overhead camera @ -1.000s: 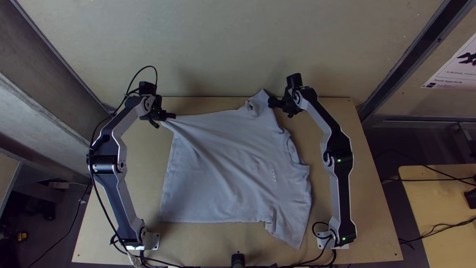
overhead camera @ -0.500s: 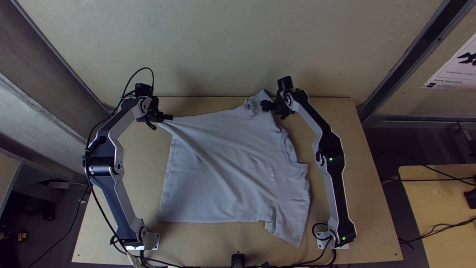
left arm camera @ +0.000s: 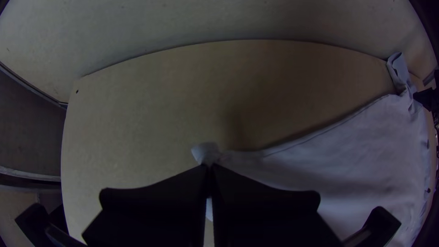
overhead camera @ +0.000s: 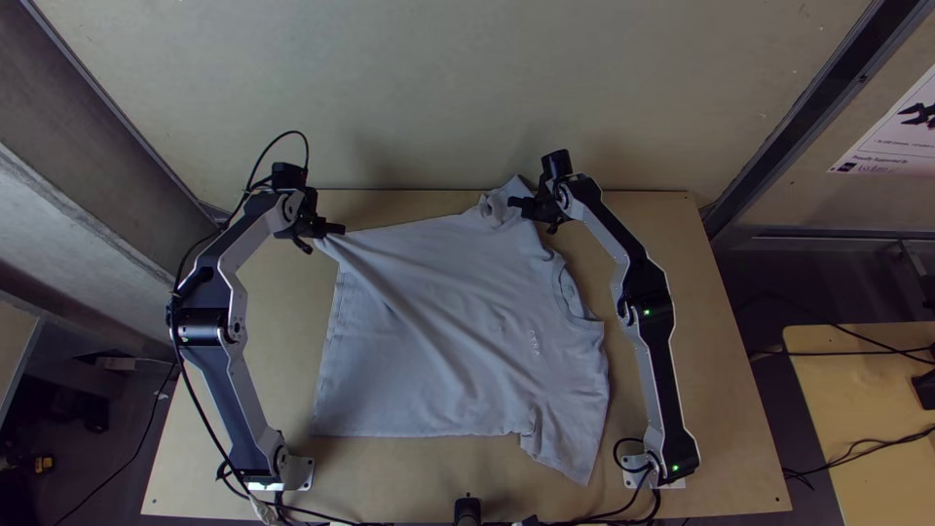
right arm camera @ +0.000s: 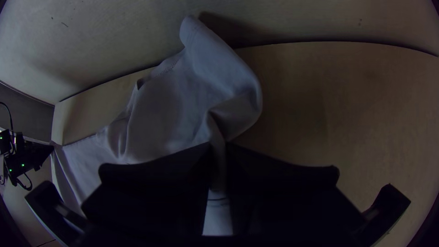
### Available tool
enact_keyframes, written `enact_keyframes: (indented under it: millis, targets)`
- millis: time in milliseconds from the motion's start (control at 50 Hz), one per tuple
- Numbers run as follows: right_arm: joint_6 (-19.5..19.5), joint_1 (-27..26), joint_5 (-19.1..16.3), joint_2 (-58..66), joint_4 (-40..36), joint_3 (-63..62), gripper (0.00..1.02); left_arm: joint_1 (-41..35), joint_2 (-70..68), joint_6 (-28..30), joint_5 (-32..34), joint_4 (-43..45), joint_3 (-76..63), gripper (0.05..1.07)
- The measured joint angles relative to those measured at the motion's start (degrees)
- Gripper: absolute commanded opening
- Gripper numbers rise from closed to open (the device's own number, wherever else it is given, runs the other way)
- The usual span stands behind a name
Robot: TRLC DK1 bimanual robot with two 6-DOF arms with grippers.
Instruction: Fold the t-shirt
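- Nearest me, one sleeve (overhead camera: 573, 446) of the t-shirt (overhead camera: 438, 331) angles towards the near edge of the table (overhead camera: 419, 479), right of its middle.
- Beyond that, the shirt's body lies spread across the middle, creased, hem towards the left edge, neck opening (overhead camera: 567, 295) towards the right.
- Up by the far left corner, the left gripper (overhead camera: 341, 230) has its jaws pinched together on the shirt's corner.
- Near the far edge, the right gripper (overhead camera: 513, 203) nips cloth narrowly beside the rumpled other sleeve (overhead camera: 510, 193).
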Motion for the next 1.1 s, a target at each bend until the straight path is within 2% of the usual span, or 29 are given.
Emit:
enact_keyframes:
  millis: [200,560,840,1100]
  targets:
    - [-0.2,-1.6,0.0,-0.1,0.0,0.0,0.02,-2.1,0.3,-1.3,0.0,0.6,1.8,0.07]
    - [-2.2,-7.3,0.0,-4.5,-1.6,-1.9,0.02,-5.2,7.5,-7.3,0.0,-1.1,16.0,0.07]
    - [-4.2,-8.2,0.2,-7.0,-3.7,-5.9,0.02,-5.8,9.8,-9.7,0.0,-3.8,16.1,0.07]
    - [-5.3,-8.2,0.7,-13.6,-3.9,-13.9,0.02,-5.7,7.7,-10.8,3.5,-3.7,11.9,0.07]
